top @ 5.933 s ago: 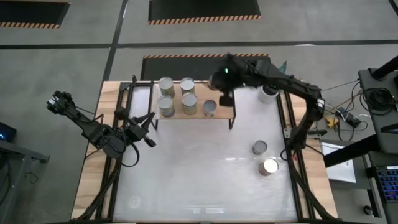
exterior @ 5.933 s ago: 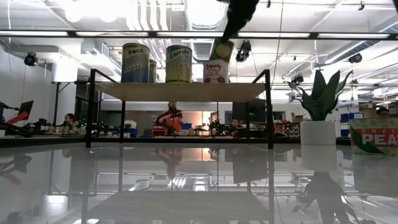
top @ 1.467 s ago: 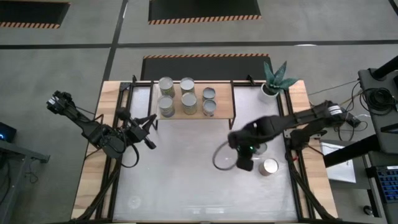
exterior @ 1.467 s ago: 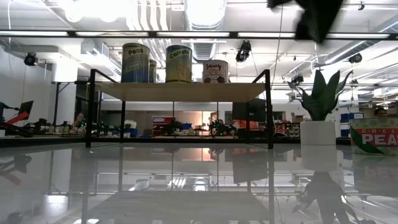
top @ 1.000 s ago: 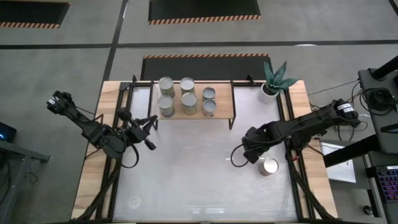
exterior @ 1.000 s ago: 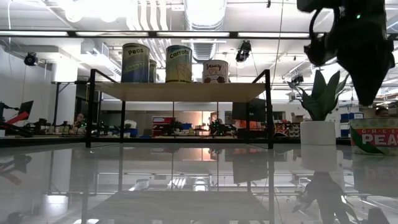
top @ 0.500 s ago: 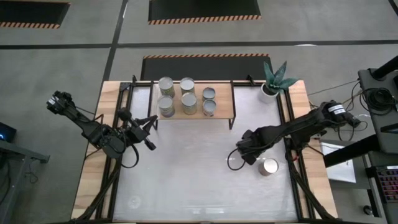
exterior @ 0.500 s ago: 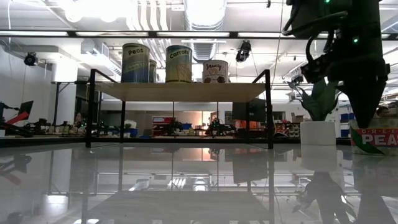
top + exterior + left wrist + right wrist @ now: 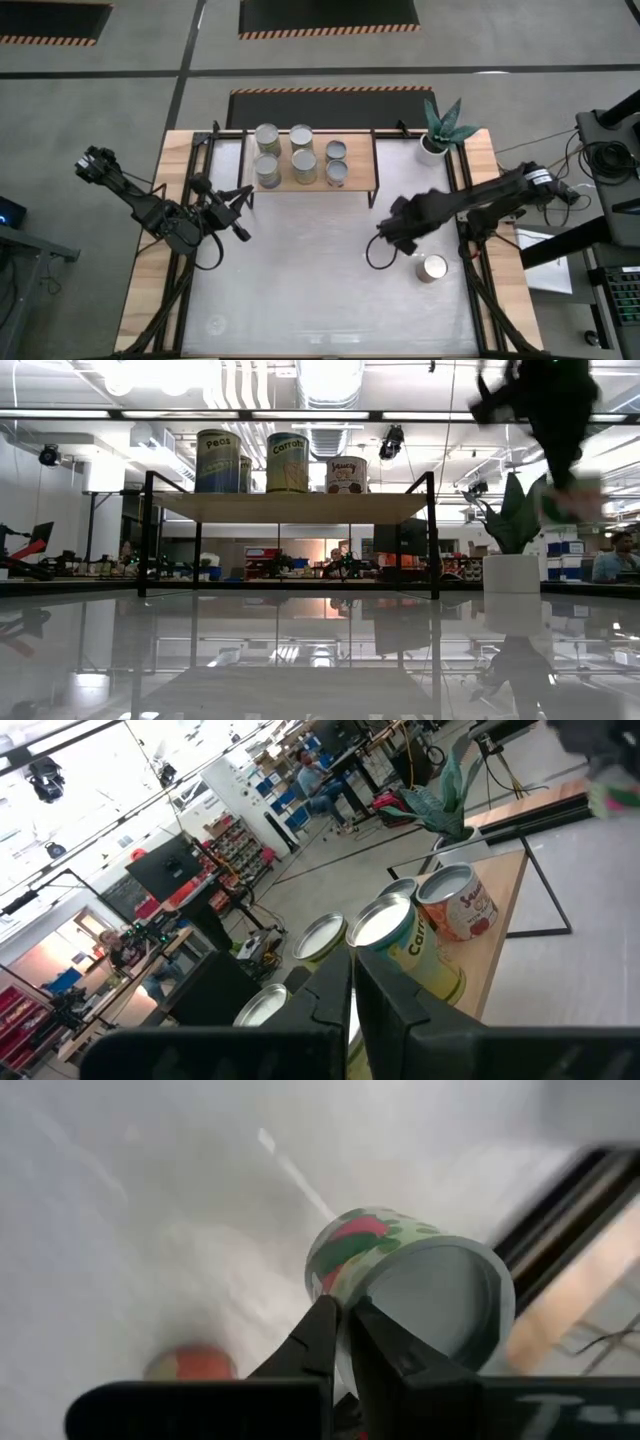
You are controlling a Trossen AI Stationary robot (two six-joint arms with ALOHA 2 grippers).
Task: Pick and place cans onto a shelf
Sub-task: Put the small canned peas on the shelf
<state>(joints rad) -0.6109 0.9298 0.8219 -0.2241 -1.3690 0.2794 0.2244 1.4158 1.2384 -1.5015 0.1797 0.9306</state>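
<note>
Since half a second ago, our right gripper [image 9: 403, 226] has lifted the green-and-red labelled metal can [image 9: 420, 1295] off the table at centre right, fingers clamped on its rim. Next we carry it to the wooden-topped black-framed shelf [image 9: 355, 180] at upper centre, into its bare right end. Left gripper [image 9: 238, 205] waits, fingers together.

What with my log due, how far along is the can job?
Done: six cans on the shelf. In hand: the right gripper holds a seventh can above the table. Left: one shiny-topped can on the table. The left gripper waits beside the shelf.
</note>
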